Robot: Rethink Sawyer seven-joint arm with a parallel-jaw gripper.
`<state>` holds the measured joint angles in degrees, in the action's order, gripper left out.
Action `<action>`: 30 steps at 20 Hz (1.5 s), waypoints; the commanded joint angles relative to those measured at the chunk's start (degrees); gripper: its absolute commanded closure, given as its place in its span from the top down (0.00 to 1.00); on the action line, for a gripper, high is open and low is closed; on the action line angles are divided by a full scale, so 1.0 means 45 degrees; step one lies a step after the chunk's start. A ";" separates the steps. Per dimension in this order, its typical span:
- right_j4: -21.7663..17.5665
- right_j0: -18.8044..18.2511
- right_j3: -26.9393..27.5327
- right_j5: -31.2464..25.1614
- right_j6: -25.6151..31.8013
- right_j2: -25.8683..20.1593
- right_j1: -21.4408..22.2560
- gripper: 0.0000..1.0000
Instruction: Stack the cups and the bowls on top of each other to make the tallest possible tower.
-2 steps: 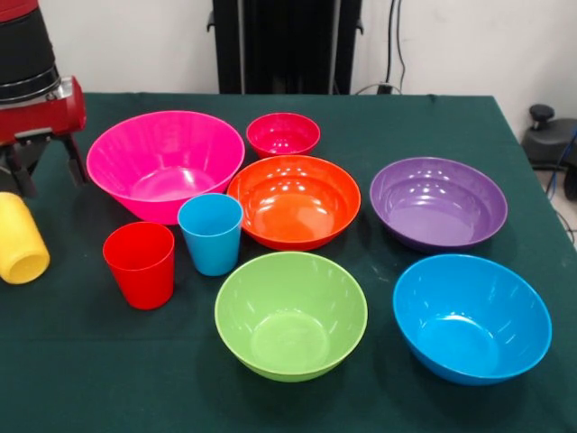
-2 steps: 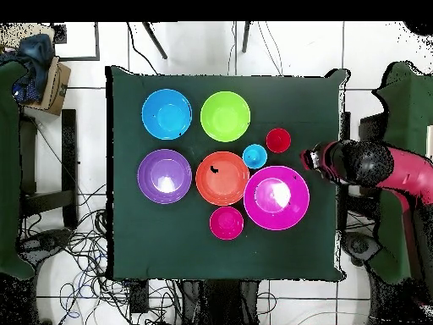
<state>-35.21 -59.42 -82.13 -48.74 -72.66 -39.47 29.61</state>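
My gripper [image 1: 45, 173] hangs open at the table's left edge, just left of the large hot pink bowl [image 1: 165, 164], with nothing between its fingers [image 1: 76, 161]. A yellow cup [image 1: 22, 239] lies on its side right below it. The red cup [image 1: 141, 264] and light blue cup [image 1: 211, 233] stand upright side by side in front of the pink bowl. The small pink-red bowl [image 1: 283, 133], orange bowl [image 1: 294, 200], purple bowl [image 1: 438, 202], lime green bowl [image 1: 290, 314] and blue bowl [image 1: 471, 317] each sit apart, none on another. From overhead the gripper [image 2: 309, 158] is beside the red cup [image 2: 278, 140].
A dark green cloth [image 1: 81, 361] covers the table. In the overhead view the arm [image 2: 372, 165] reaches in over the table's right edge. Cables [image 2: 84, 254] and a cardboard box [image 2: 52, 85] lie on the floor around the table.
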 commanded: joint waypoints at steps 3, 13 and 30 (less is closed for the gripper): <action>0.0152 0.1470 0.1416 -0.1915 0.1403 0.0017 -0.0059 1.00; 0.0777 0.2651 0.3264 -0.3347 0.0512 0.0354 0.0131 1.00; 0.0680 0.3319 0.5348 -0.4786 0.0236 0.0905 -0.0309 1.00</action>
<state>-30.88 -45.78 -61.85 -66.51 -72.66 -39.34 30.10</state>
